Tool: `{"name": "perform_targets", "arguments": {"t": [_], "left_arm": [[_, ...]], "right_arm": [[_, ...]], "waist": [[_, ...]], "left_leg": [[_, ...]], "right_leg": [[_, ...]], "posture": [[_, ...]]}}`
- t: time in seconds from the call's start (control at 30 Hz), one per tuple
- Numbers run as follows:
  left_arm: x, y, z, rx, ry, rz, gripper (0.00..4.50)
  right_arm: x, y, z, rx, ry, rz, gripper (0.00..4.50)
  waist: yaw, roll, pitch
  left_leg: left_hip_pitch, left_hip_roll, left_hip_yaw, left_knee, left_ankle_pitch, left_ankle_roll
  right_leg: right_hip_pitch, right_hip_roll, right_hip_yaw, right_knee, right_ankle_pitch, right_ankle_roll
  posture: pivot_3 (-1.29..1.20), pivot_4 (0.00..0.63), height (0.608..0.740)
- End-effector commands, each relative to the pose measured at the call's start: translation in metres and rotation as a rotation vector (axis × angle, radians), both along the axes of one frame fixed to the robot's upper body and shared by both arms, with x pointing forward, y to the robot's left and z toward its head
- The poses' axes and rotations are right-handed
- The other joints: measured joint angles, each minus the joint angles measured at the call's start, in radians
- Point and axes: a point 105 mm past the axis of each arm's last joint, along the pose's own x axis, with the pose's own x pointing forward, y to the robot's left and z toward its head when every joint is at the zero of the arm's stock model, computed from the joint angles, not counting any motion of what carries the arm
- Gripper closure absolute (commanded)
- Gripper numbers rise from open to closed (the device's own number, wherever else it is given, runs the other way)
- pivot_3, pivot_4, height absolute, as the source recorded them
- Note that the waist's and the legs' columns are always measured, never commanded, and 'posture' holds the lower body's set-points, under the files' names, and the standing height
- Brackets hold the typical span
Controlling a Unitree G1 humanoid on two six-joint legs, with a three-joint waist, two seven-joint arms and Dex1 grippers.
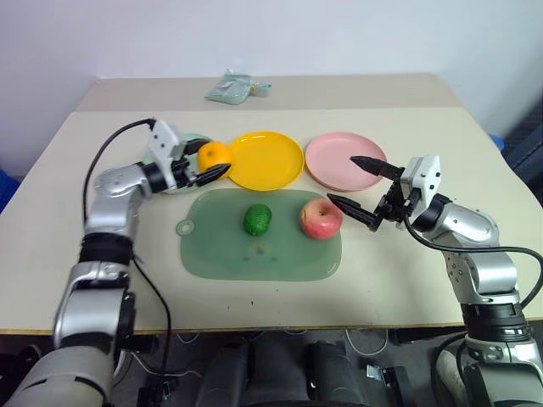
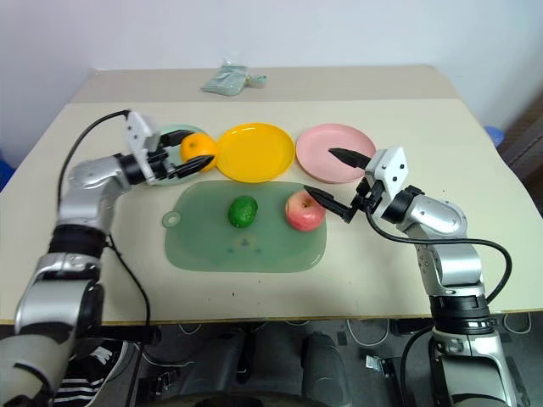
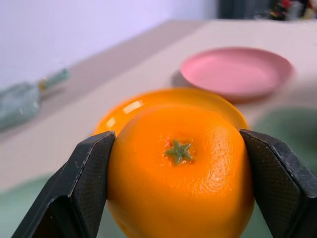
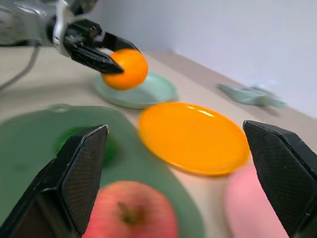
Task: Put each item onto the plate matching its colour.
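Observation:
My left gripper [image 1: 212,163] is shut on the orange [image 1: 213,155] and holds it off the table, over the gap between the mint green plate [image 2: 170,131] and the yellow plate [image 1: 265,159]. In the left wrist view the orange [image 3: 178,168] sits squeezed between both black fingers. The bumpy dark-green fruit [image 1: 257,220] and the red-pink apple [image 1: 321,218] lie on the green mat. My right gripper [image 1: 340,178] is open just right of the apple, one finger reaching over the pink plate [image 1: 327,161]. The yellow and pink plates hold nothing.
A translucent green cutting mat [image 1: 254,254] lies in front of the three plates. A pale green pouch [image 1: 233,87] rests at the table's far edge. Bare tabletop stretches to the left, the right and toward the near edge.

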Motion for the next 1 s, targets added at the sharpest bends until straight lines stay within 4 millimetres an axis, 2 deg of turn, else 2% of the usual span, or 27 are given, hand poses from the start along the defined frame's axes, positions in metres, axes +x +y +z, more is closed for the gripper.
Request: {"name": "perform_targets", "arguments": {"t": [0.03, 0.17, 0.4, 0.67, 0.8, 0.93, 1.0], "left_arm": [[0.014, -0.027, 0.015, -0.011, -0.076, 0.008, 1.11], [0.026, -0.063, 0.024, -0.036, -0.083, 0.0, 1.11], [0.033, -0.092, 0.022, -0.037, -0.058, 0.011, 1.11], [0.047, -0.085, 0.004, -0.037, 0.027, 0.178, 1.11], [0.044, -0.09, -0.008, -0.043, 0.083, 0.161, 1.11], [0.044, -0.088, -0.013, -0.034, 0.102, 0.168, 1.11], [0.045, -0.086, -0.012, -0.026, 0.09, 0.184, 0.08]], "right_arm": [[0.01, -0.005, 0.013, 0.006, -0.064, -0.071, 0.0], [0.021, -0.018, 0.017, 0.01, -0.099, -0.184, 0.0], [0.024, -0.023, 0.02, 0.042, -0.117, -0.25, 0.0], [0.019, -0.027, 0.019, 0.043, -0.112, -0.26, 0.0], [0.012, -0.017, 0.015, 0.028, -0.106, -0.202, 0.0], [0.012, -0.016, 0.016, 0.029, -0.109, -0.198, 0.0], [0.011, -0.016, 0.016, 0.024, -0.111, -0.192, 0.0]], "waist": [[-0.001, -0.001, 0.001], [-0.003, -0.002, 0.001], [-0.007, -0.002, 0.001], [-0.005, -0.002, 0.001], [-0.004, -0.002, 0.001], [-0.004, -0.002, 0.001], [-0.006, -0.002, 0.001]], "left_leg": [[0.0, -0.001, 0.0, 0.001, 0.0, 0.0], [0.0, -0.001, 0.0, 0.001, 0.0, 0.0], [0.0, -0.001, 0.001, -0.001, 0.0, 0.001], [0.0, -0.002, 0.001, 0.001, 0.0, 0.001], [0.0, -0.002, 0.001, 0.0, 0.0, 0.001], [0.0, -0.002, 0.001, 0.001, 0.0, 0.001], [0.0, -0.002, 0.001, 0.001, 0.0, 0.001]], "right_leg": [[0.0, 0.0, 0.0, 0.0, 0.0, 0.0], [0.0, 0.0, 0.0, 0.0, 0.001, 0.001], [0.0, 0.0, 0.0, 0.0, 0.001, 0.001], [0.0, 0.0, 0.0, 0.0, 0.002, 0.001], [0.0, 0.0, 0.0, 0.0, 0.002, 0.002], [0.001, 0.001, 0.0, 0.0, 0.002, 0.002], [0.001, 0.001, 0.0, 0.0, 0.002, 0.002]], "posture": [[0.0, 0.15, 0.74], [0.0, 0.15, 0.74], [0.0, 0.15, 0.74], [0.0, 0.15, 0.74], [0.0, 0.15, 0.74], [0.0, 0.15, 0.74], [0.0, 0.15, 0.74]]}}
